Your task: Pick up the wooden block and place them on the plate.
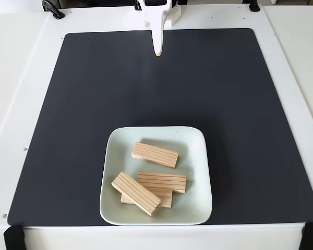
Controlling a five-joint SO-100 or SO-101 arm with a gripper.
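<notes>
blocks [154, 154]: four, all on plate [198, 172], lower centre of frame; three stacked crosswise, one apart. gripper [157, 51] top centre, empty, jaws seemingly closed. task apparently complete; nothing left on mat [94, 104].

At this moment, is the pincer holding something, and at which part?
Nothing is held. The pincer hangs bare at the mat's far edge; all four wooden blocks lie on the plate.
</notes>
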